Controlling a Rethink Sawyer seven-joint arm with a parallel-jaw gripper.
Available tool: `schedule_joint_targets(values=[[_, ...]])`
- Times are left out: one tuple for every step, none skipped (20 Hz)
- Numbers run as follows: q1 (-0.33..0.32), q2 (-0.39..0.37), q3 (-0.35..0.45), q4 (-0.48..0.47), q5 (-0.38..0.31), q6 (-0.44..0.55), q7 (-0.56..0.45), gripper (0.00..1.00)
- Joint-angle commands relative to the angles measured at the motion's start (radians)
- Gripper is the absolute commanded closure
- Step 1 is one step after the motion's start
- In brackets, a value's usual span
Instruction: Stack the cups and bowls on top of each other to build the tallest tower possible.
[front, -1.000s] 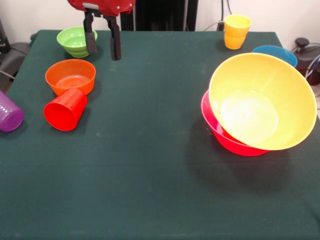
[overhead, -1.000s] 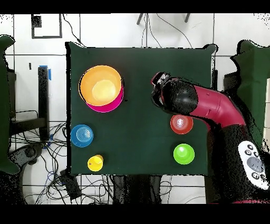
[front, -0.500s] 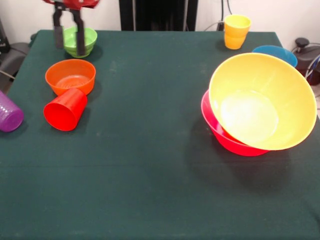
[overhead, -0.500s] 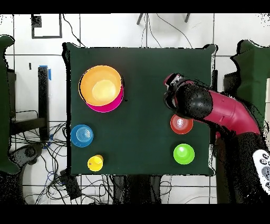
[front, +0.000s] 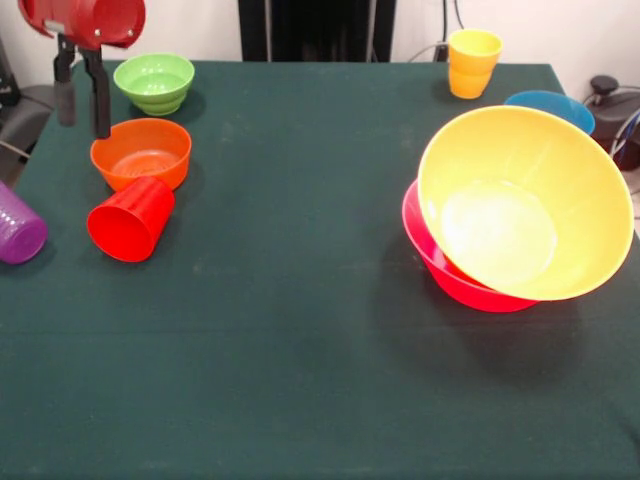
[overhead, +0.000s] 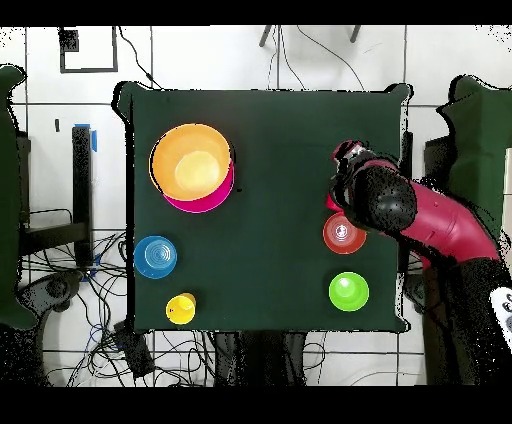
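A: The tower (front: 520, 215) sat at the right in the front view, yellow bowl (front: 525, 200) tilted inside the pink bowl (front: 450, 275).

B: Blue bowl (front: 550, 105) just behind it, yellow cup (front: 473, 62) at the far edge.

A: Far left, the gripper (front: 82, 115) hung beside the orange bowl (front: 141, 152), fingers parted, holding nothing.

B: Red cup (front: 130, 218) lay tipped against that bowl, probably touching; purple cup (front: 18, 228) at the edge, green bowl (front: 154, 82) behind.
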Motion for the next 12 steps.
schedule_joint_targets(values=[[0.046,0.090,-0.013,0.071,-0.065,-0.074,0.059,0.00],[0.056,0.088,-0.021,0.073,-0.061,-0.081,0.069,0.00],[0.065,0.088,-0.029,0.076,-0.058,-0.088,0.076,0.00],[0.078,0.086,-0.040,0.082,-0.052,-0.099,0.090,0.00],[0.091,0.083,-0.051,0.088,-0.047,-0.109,0.103,0.00],[0.101,0.081,-0.059,0.096,-0.041,-0.117,0.114,0.00],[0.109,0.079,-0.066,0.101,-0.037,-0.122,0.121,0.00],[0.124,0.073,-0.080,0.110,-0.030,-0.127,0.134,0.00],[0.136,0.068,-0.090,0.116,-0.024,-0.129,0.142,0.00],[0.140,0.066,-0.094,0.121,-0.019,-0.132,0.143,0.00],[0.143,0.064,-0.097,0.127,-0.015,-0.131,0.140,0.00],[0.146,0.062,-0.099,0.133,-0.012,-0.130,0.137,0.00]])
